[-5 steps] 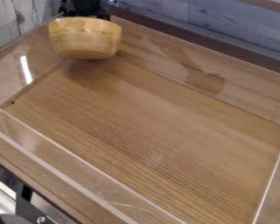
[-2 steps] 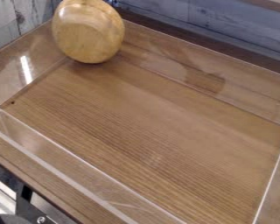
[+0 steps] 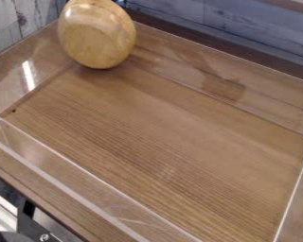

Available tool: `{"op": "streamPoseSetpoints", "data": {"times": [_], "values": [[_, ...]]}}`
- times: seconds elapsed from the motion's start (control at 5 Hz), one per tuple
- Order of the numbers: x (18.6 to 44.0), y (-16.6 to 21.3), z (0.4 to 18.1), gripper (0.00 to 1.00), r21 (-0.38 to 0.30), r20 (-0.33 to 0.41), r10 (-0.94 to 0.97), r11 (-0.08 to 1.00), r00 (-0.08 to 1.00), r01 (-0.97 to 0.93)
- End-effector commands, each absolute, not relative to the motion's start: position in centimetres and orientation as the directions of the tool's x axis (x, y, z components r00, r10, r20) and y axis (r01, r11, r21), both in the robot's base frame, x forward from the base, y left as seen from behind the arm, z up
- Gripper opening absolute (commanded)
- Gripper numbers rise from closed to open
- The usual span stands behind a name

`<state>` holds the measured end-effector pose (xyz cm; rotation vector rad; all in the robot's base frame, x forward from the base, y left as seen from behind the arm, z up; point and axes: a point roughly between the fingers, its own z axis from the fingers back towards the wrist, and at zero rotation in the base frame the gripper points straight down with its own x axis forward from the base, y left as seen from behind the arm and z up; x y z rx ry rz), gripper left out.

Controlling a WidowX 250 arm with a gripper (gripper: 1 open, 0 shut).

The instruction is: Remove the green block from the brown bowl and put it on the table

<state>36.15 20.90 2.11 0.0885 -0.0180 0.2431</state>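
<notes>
Table: wood-grain top, glossy cover, clear raised edges.
Bowl: far left corner of the table, tipped so its rounded outside faces the camera.
Block: not visible.
Gripper: out of view; state cannot be told.

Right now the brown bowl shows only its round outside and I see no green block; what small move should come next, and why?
Probably lower the brown bowl back upright onto the table before anything else. It is tipped so that its smooth rounded outside faces the camera at the far left corner, its inside is hidden, and neither the green block nor the gripper is in view.
</notes>
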Motion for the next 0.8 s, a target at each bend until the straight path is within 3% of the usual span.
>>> {"op": "streamPoseSetpoints", "data": {"times": [0.0,0.6], "values": [[35.28,20.73,1.45,1.00,0.099,-0.015,0.185,0.978,0.983,-0.183],[36.27,20.84,1.20,1.00,0.129,-0.074,0.162,0.980,0.984,-0.151]]}}
